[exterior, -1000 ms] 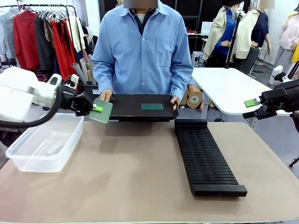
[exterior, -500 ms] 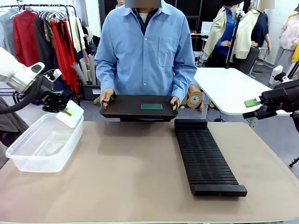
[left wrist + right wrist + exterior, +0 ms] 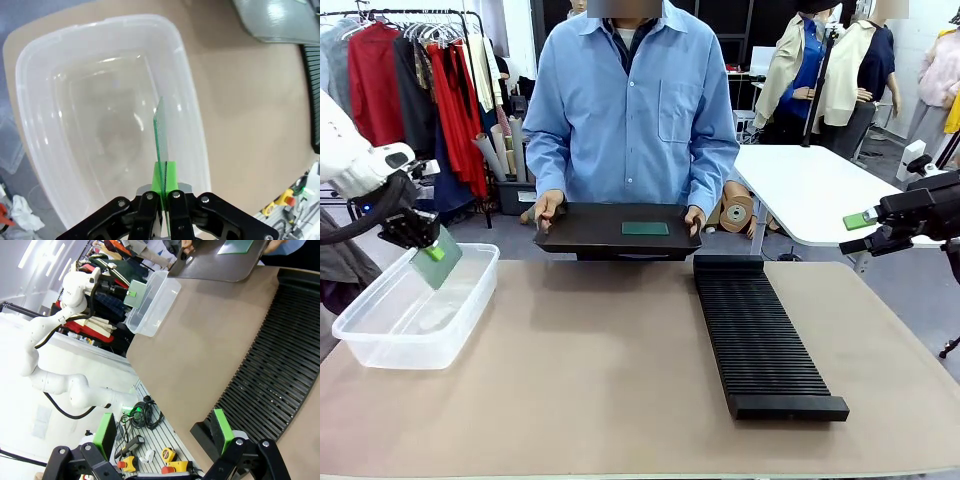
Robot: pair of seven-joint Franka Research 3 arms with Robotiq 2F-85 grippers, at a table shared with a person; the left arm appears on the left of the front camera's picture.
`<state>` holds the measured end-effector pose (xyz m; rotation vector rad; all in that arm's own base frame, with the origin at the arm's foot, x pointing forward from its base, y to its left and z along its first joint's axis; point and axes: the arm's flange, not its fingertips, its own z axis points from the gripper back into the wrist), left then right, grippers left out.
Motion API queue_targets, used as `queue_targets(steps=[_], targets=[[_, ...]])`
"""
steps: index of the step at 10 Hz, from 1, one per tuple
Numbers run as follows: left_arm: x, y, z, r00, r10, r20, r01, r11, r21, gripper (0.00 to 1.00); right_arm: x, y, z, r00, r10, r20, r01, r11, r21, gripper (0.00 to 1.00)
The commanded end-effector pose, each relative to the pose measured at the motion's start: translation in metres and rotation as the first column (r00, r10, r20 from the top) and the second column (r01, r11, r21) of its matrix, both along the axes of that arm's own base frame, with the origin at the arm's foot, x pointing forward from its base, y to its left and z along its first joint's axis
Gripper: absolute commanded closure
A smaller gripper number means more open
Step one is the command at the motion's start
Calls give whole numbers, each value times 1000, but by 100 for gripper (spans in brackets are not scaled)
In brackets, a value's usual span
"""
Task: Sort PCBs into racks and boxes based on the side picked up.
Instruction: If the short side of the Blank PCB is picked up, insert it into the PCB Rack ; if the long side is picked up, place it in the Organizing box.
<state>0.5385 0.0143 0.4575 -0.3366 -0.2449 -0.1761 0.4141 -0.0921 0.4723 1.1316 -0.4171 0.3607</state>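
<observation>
Green PCB (image 3: 439,263), a thin edge-on sliver to your wrist camera, is hanging over the clear tub (image 3: 382,347), clamped in your left gripper (image 3: 432,251), lower than a moment ago; your right gripper (image 3: 164,433) is standing wide open.

Rack (image 3: 315,100) mostly beyond picture's right edge

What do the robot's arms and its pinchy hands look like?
The left arm is smooth, rounded and white, with a black cable looping beside it. The left gripper and right gripper are black, each with two fingers tipped with bright green pads.
</observation>
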Motion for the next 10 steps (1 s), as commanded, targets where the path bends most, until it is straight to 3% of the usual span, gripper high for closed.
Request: queue_targets(steps=[1, 4, 7, 10], targets=[[0, -2, -12, 998, 36, -53, -34, 998, 49, 100, 1, 2, 2, 1000, -2, -2, 2, 1000, 8, 0], [19, 6, -40, 993, 50, -110, -43, 997, 65, 100, 1, 2, 2, 1000, -2, -2, 2, 1000, 8, 0], [34, 4, -65, 996, 31, -78, -24, 996, 87, 100, 1, 2, 2, 1000, -2, -2, 2, 1000, 8, 0], [39, 3, -83, 991, 12, -130, -8, 999, 34, 100, 1, 2, 2, 1000, -2, -2, 2, 1000, 8, 0]])
